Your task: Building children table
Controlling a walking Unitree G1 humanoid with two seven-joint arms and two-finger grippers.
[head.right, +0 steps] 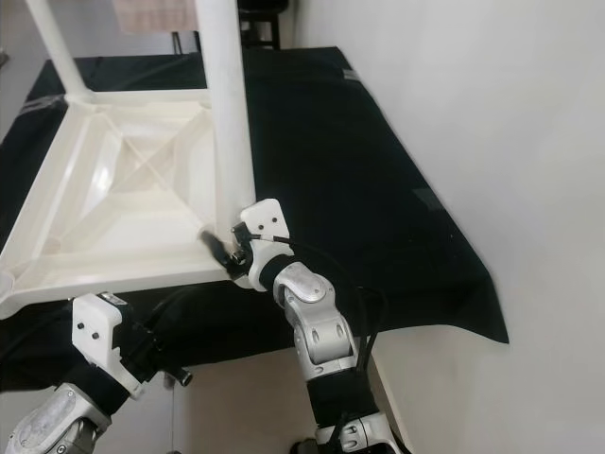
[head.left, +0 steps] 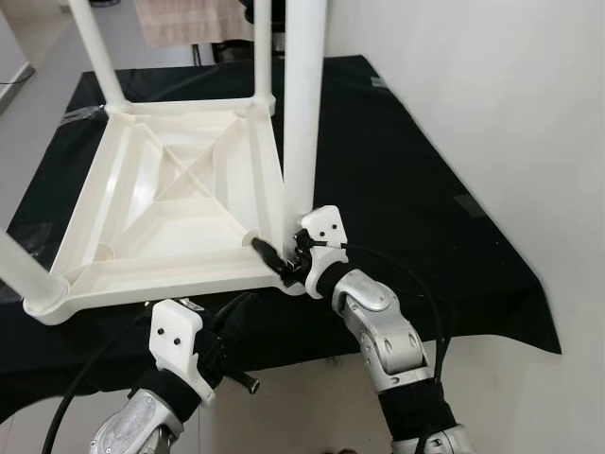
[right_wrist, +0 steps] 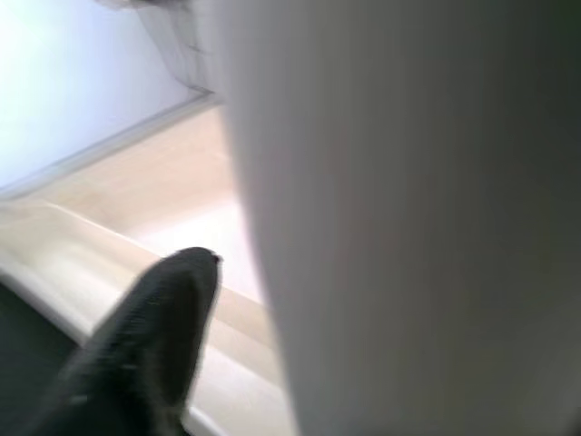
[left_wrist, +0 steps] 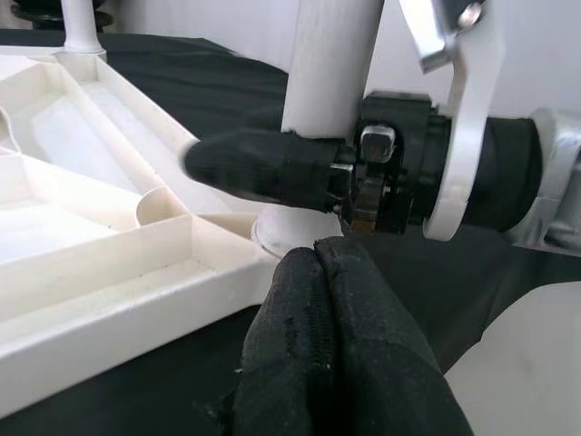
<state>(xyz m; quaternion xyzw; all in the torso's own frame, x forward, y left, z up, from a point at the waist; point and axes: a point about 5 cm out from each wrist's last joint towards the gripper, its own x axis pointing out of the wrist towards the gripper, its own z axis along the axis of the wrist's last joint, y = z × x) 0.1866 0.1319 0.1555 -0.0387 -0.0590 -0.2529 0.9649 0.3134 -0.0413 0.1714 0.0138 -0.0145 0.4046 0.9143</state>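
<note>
An upturned white children's table top is found lying on a bench draped in black cloth, with white legs standing up from its corners. The right hand is seen open about the base of the nearest leg, one black finger lying across the inner side of the leg just above its socket; the opposite finger is hidden behind the leg. The leg is upright and its foot appears to sit in the corner socket, though how deep it is seated cannot be told. The left hand is held below and just short of that same corner, its two fingers pressed together on nothing, tips close under the table top's rim. Two further legs are noted beyond the right hand, and another at the corner well to the left of the left hand. The step in hand is judged to be the seating of the nearest leg. Risk is noted: a sideways pull from the right hand could tilt the leg and jam or unseat it, and the light top, not held down, could be dragged over the cloth towards the bench edge.
</note>
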